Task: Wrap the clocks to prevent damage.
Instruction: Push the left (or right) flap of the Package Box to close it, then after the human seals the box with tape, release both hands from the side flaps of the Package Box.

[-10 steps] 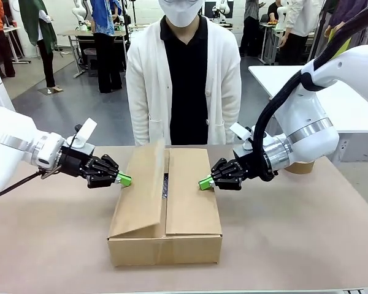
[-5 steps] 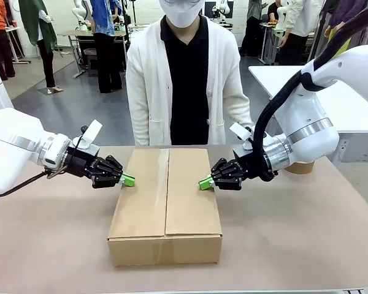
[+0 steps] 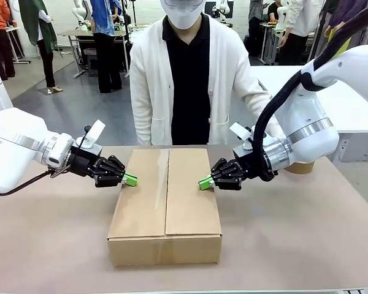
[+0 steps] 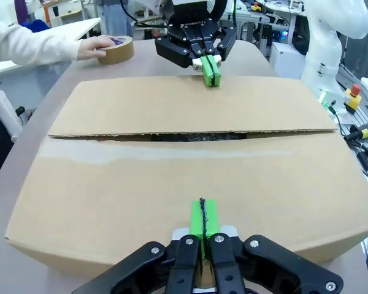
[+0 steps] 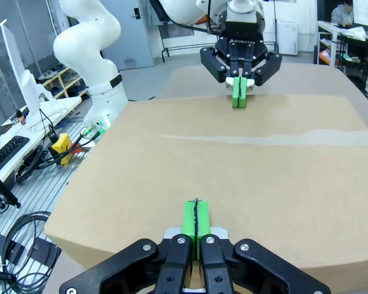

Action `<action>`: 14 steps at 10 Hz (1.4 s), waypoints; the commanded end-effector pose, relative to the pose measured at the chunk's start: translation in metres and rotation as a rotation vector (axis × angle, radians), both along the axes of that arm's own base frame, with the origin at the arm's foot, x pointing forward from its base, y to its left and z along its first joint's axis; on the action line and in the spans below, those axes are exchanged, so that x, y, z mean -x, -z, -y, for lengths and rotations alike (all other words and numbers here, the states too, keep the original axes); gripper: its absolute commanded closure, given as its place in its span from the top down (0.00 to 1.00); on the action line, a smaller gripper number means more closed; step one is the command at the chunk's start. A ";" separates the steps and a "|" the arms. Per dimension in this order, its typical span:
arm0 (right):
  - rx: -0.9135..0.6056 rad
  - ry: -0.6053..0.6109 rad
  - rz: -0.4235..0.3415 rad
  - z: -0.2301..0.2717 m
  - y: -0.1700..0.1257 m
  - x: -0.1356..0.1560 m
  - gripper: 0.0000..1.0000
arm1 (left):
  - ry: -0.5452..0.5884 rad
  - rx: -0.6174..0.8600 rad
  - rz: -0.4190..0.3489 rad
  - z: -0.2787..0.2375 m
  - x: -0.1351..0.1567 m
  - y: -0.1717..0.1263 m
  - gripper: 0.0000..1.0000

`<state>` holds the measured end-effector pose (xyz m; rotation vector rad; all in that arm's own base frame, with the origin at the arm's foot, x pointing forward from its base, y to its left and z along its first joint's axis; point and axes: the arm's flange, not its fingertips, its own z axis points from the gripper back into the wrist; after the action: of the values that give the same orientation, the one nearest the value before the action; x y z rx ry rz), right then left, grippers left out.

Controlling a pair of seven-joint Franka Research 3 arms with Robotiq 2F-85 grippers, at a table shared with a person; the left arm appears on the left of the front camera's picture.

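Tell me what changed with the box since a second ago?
The box's left flap went from sticking up to lying flat, and the shut left gripper stayed at its outer edge. The person's hand reached over to the tape roll. The right gripper stayed shut at the right flap's edge, and the box stayed put.

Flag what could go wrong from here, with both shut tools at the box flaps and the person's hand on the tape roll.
1. The left tool and right tool sit near the outer edges of the brown cardboard box; its flaps may lift at the centre, where a dark gap shows.
2. The person's hand on the brown tape roll must tape between the tools; collision is possible.
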<state>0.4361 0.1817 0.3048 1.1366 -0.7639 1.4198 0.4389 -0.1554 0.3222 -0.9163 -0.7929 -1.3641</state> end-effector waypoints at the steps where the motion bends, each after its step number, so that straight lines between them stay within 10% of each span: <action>1: 0.002 0.017 -0.008 -0.001 0.005 0.001 0.01 | -0.064 -0.115 0.011 -0.007 0.000 0.018 0.00; 14: 0.002 0.017 -0.008 -0.001 0.005 0.001 0.01 | 0.000 0.000 0.000 0.000 0.000 0.000 0.00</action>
<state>0.4360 0.1817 0.3047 1.1370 -0.7640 1.4195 0.4390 -0.1549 0.3270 -0.9189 -0.7937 -1.3595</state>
